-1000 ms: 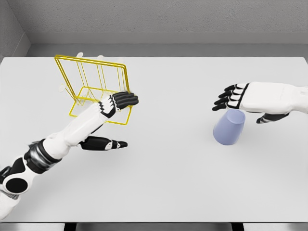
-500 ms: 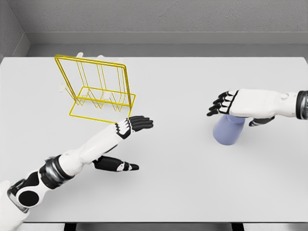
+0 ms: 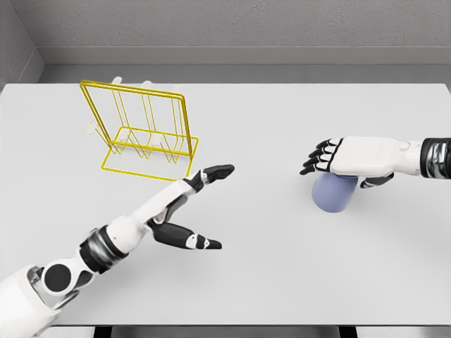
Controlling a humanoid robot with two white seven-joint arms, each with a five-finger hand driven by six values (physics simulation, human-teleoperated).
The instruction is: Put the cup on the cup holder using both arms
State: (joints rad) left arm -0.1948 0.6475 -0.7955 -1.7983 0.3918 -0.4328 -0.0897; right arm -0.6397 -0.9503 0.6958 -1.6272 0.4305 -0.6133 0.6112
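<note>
No text, label, brand, number or sign can be read anywhere in the head view. The lavender cup (image 3: 334, 191) is plain, the yellow wire cup holder (image 3: 144, 134) bears no tag, the white arms and both hands show no markings, and the pale tabletop (image 3: 268, 267) and grey wall behind carry no writing.

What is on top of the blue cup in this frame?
The right hand lies over the cup, fingers extended leftward, covering its upper end. Whether the palm touches it is hidden.
</note>
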